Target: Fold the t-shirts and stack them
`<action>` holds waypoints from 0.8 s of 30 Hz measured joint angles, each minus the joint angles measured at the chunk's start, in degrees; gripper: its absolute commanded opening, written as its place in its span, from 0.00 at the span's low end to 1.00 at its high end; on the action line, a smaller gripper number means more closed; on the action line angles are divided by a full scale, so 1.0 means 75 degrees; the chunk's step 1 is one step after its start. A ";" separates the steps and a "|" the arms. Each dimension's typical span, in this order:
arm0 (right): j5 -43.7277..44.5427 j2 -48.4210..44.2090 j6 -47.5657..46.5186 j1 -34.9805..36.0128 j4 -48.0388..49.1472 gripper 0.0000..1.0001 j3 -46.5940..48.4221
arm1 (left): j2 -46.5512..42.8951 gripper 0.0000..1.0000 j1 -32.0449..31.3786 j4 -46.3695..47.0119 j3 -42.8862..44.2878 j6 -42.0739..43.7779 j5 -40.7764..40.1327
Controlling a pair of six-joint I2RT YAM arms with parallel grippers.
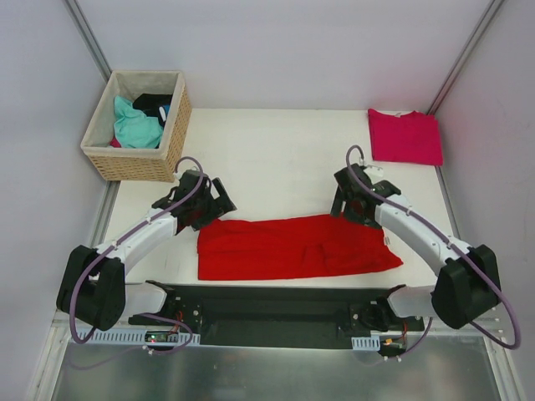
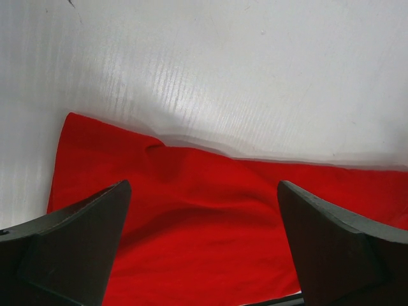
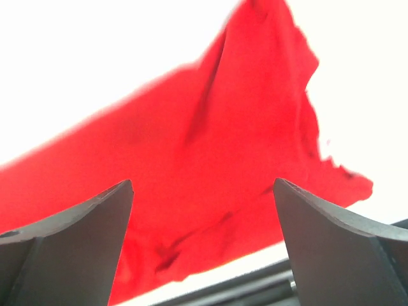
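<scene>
The red t-shirt [image 1: 292, 246] lies on the counter [image 1: 276, 159] as a long flat band, one end close beneath the left claw [image 1: 219, 203], the other beneath the right claw [image 1: 344, 203]. Both claws stand spread and hold nothing. We judge the lengthwise fold done; next we must pinch one end and carry it across. The pink t-shirt [image 1: 405, 136] sits folded well beyond the right claw. The red one looks creased, ragged at its right end.
</scene>
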 measured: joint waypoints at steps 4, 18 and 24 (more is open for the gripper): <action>-0.0026 0.0761 -0.0437 -0.0906 0.0399 0.96 0.0560 | -0.0035 0.99 0.0000 -0.0003 0.0000 -0.0003 0.0015; -0.0699 0.3273 -0.1119 -0.2448 0.1507 0.93 0.1897 | 0.0058 0.99 0.0000 -0.0006 0.0017 -0.0006 0.0149; -0.0825 0.3316 -0.1157 -0.3203 0.1612 0.91 0.1891 | 0.0172 0.99 0.0000 -0.0003 0.0035 -0.0003 0.0149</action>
